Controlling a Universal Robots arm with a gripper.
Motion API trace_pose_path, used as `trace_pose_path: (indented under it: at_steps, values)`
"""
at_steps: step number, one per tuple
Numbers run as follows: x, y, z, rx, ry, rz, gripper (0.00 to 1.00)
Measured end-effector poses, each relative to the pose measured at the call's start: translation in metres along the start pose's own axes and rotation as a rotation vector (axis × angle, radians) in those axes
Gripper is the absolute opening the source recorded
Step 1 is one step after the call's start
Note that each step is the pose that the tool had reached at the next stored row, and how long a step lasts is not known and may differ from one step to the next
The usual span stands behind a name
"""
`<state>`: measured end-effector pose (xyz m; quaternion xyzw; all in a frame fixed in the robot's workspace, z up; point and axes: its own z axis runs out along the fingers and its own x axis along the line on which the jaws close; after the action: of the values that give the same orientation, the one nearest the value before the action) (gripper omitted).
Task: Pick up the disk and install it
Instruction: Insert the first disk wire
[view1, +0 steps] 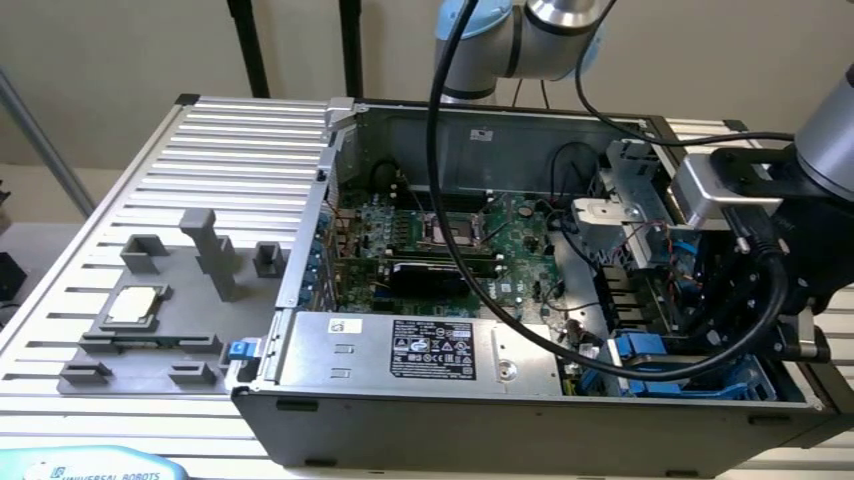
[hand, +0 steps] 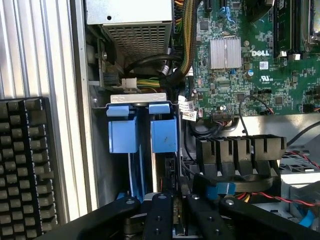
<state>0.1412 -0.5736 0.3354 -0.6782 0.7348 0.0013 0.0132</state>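
The disk (hand: 163, 172) stands on edge in the drive bay at the case's corner, its blue plastic carrier (hand: 164, 134) beside a second blue carrier (hand: 123, 132). My gripper (hand: 177, 217) reaches down over it, and its black fingers (hand: 159, 215) stand close together around the disk's near end, so the grip looks shut on it. In the exterior view the arm's black wrist (view1: 747, 290) dips into the case at the exterior view's right, above the blue carriers (view1: 654, 350). The fingertips themselves are hidden there.
An open computer case (view1: 307, 260) holds a green motherboard (view1: 441, 240) and a grey power supply (view1: 400, 350) with a black-and-white label. Black cables (view1: 641, 340) loop near the bay. Grey fixtures with a small silver chip (view1: 134, 305) sit at the exterior view's left. A keyboard (hand: 25, 170) lies outside the case.
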Motion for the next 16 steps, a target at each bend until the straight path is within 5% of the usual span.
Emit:
trace_pose_path:
  at_steps: [2, 13, 16]
  values:
    - [0.0, 0.0, -0.0037, -0.0001, 0.0003, 0.0, 0.25]
    - [-0.001, -0.0006, -0.0417, -0.0001, 0.0004, 0.0, 0.25]
    - [-0.001, 0.0048, -0.0454, 0.0003, 0.0, 0.0, 0.25]
